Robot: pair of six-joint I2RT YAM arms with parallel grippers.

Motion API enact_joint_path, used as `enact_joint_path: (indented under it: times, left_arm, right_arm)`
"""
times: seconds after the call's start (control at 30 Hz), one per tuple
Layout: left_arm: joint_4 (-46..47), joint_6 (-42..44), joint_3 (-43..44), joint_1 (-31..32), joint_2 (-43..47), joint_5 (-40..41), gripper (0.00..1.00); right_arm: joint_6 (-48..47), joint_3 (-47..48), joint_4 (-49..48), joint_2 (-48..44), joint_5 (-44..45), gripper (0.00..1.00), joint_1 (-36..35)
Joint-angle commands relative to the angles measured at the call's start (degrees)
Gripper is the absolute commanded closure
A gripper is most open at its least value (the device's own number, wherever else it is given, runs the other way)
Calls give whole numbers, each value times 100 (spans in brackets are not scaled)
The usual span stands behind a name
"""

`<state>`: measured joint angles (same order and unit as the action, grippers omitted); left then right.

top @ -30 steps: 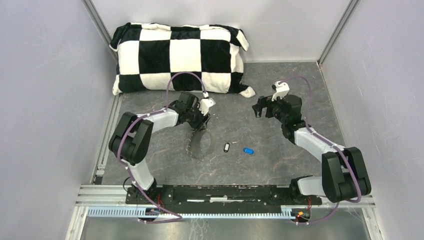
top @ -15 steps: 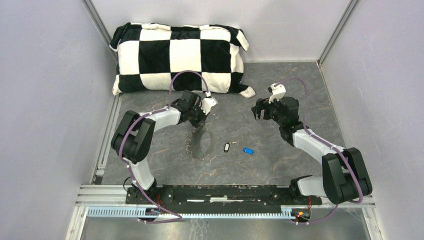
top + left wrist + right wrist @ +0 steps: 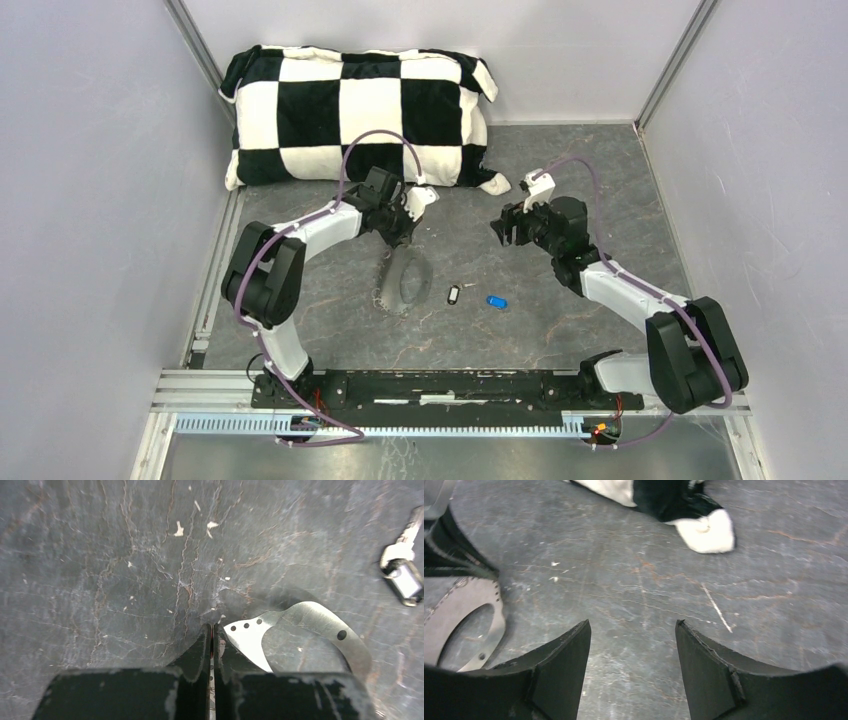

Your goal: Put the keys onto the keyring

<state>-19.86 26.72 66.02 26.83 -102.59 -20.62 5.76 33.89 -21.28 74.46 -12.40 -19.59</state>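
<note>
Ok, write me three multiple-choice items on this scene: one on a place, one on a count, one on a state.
1. The blue-headed key lies:
A) left of the black-headed key
B) right of it
C) on top of it

2. Keys on the table:
A) one
B) two
C) three

3. The right end effector is:
A) open and empty
B) shut on a key
C) shut and empty

Answers:
1 B: the blue-headed one sits nearer the right arm, apart from the other.
2 B: only those two show.
3 A: its jaws stand apart over bare table.
</note>
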Motion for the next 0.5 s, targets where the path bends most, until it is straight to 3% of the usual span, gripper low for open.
enact_joint_path:
  times: [0.0, 0.23, 0.3, 0.47]
  left_arm:
    - [-774, 157, 658, 24, 581, -563, 98]
    - [-642, -109, 210, 101, 949, -1340, 98]
    - [-608, -78, 106, 167, 1018, -1460, 98]
    - [-683, -158, 148, 258, 1204, -1760, 98]
  right_arm:
    - [-143, 162, -314, -285, -610, 31, -311]
    - [151, -112, -807, -48, -1574, 13, -951]
    - [188, -173, -939, 80, -1679, 2, -1079]
    - [487, -259, -1411, 448, -1843, 2, -1281]
